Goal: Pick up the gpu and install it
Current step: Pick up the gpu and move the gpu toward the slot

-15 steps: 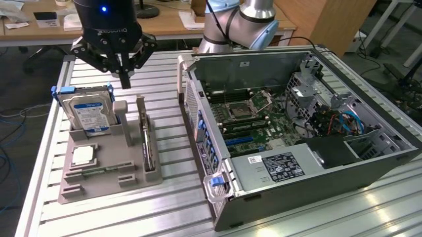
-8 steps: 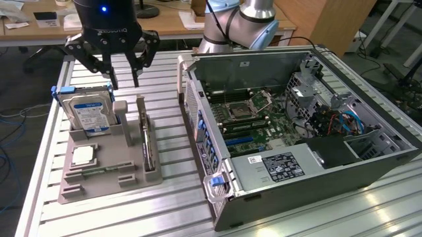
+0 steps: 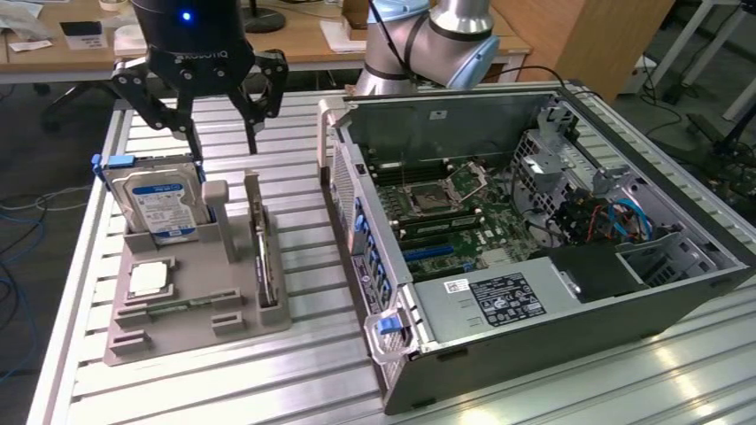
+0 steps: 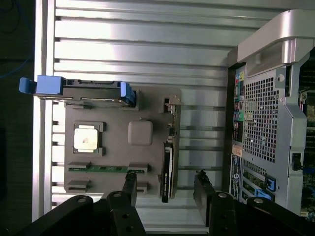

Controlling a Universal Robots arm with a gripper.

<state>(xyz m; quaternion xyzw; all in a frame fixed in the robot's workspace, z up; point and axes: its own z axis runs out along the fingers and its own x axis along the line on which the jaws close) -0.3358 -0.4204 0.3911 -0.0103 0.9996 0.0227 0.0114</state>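
Claw (image 3: 221,142): raised above the grey holder (image 3: 225,329), jaws apart, nothing gripped. Neither finger touches any part.

Gpu (image 3: 267,270): standing on edge in a narrow slot of the holder, below the claw and clear of it. In the wrist view the gpu (image 4: 167,169) appears edge-on in the gap of the claw (image 4: 166,181). One finger (image 4: 129,189) flanks it on the holder's side, and the other finger (image 4: 202,186) flanks it on the side of the computer case (image 4: 268,123).

Other items below the claw: a hard drive (image 3: 159,202) with blue brackets at the holder's end, a processor chip (image 4: 87,137) and a green memory stick (image 4: 103,168). The open case (image 3: 532,266) stands beside the holder, well to one side of the claw.
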